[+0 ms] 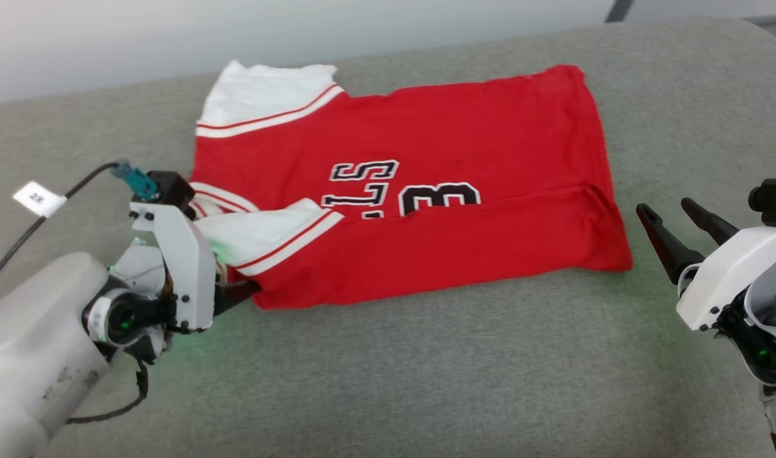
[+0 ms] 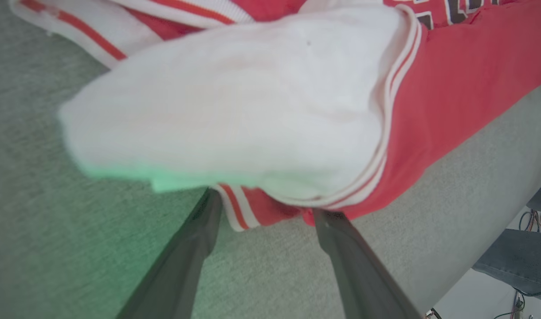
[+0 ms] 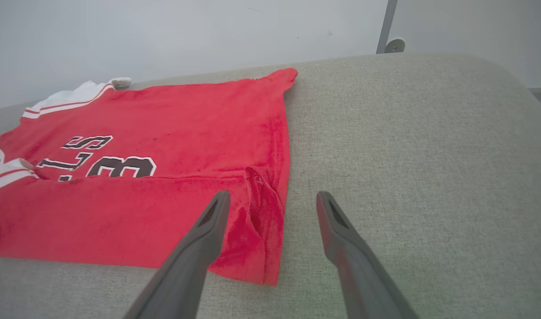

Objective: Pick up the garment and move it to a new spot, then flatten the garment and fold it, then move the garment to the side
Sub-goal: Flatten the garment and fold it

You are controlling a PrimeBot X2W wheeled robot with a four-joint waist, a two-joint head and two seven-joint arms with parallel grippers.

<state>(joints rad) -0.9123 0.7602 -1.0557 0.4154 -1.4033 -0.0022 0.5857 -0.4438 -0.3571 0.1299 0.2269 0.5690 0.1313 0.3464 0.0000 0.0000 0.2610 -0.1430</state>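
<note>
The garment (image 1: 439, 133) is a bright red jersey with black-and-white lettering and white sleeves trimmed in red stripes. It lies flat on the grey cushion, its near edge folded up over the lettering. My left gripper (image 1: 235, 287) is at the garment's near left corner, open. In the left wrist view its fingers (image 2: 195, 248) straddle the corner just below the white sleeve (image 2: 235, 110), with the tips at the cloth's edge. My right gripper (image 1: 665, 207) hovers open just right of the garment's right edge. In the right wrist view that gripper (image 3: 272, 195) points at the folded corner (image 3: 257, 230).
A grey fabric cushion (image 1: 426, 381) carries everything, with a pale wall (image 1: 108, 38) behind it. A black cable with a white tag (image 1: 38, 198) runs to my left wrist. Past the cushion's edge, the left wrist view shows blue-grey cloth (image 2: 519, 257) and wires.
</note>
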